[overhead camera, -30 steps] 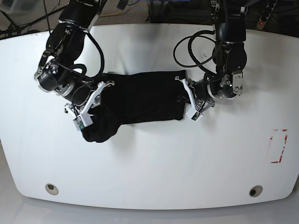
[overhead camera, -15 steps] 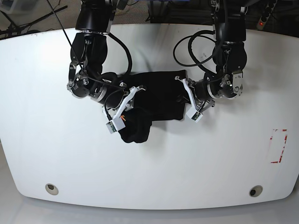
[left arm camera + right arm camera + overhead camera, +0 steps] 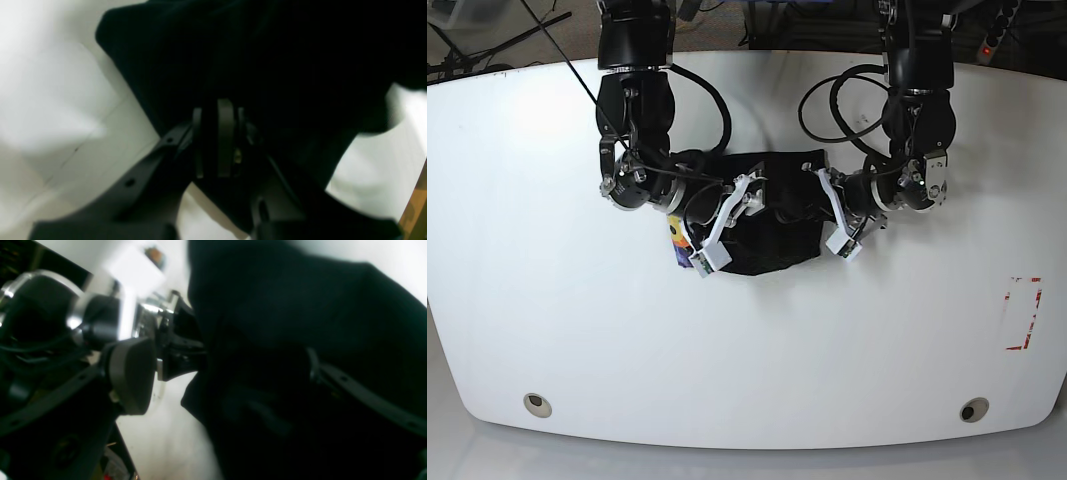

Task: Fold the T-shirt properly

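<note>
One T-shirt (image 3: 777, 215) is lying on one white desk (image 3: 747, 350), bunched into a single dark bundle. Two robot arms are reaching over it, each carrying one hand: the left hand (image 3: 835, 222) and the right hand (image 3: 725, 222), so two hands in all. Two round fittings (image 3: 538, 404) are sitting near the desk's front edge, and one red marked rectangle (image 3: 1024, 313) is showing at its side.

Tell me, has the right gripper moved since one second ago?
Yes. In the base view the right gripper has moved rightward across the table, toward the left gripper, carrying the T-shirt's end over.
</note>
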You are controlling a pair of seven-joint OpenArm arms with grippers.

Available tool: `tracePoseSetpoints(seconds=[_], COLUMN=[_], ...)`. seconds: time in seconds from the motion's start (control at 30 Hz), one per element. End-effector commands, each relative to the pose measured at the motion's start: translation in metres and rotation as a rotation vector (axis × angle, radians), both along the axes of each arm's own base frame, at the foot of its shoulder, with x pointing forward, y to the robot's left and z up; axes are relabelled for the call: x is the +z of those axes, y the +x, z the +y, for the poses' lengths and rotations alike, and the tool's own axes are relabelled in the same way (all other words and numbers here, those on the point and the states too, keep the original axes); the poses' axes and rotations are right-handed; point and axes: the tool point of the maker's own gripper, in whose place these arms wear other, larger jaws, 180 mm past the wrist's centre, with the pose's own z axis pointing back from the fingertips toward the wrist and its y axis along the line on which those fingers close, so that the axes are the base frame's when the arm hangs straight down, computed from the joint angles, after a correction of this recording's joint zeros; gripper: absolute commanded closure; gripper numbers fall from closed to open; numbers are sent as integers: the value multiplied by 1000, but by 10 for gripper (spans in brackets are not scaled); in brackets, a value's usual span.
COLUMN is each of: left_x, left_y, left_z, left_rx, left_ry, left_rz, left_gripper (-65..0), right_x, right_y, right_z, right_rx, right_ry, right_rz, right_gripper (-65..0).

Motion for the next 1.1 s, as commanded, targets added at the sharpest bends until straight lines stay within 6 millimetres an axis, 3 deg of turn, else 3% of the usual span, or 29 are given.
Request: tracePoseSetpoints(seconds=[0.0,0.13,0.23,0.5,0.67,0.9,1.07], left_x=[2,5,22,82,104,91,90], left_y=[4,8,20,37,38,16,2], left_z=[6,7,21,36,68,133,180], left_rx=[-6,-4,46,76,66,49,102], left_ry=[43,43,41,19,82,270,340], left_rz=[-2,-13,-67,-246,-317,-276,-264], left_gripper=[-43,-43,-43,-43,-43,-43,-43], right_x=[26,49,61,45,30,22,11], right_y=[12,14,15,9,-8,-51,-64], right_z=[-5,-6,-8,-34,-38,-9,5], right_rx=[-18,-19,-22,-16,-3,157,246], right_ry=[11,14,11,-77,-98,-141,-231], right_rz=[-91,-168,-210,-201,-161,-164,-188], right_gripper=[-531,-533,-533,-533,-533,-533,-531])
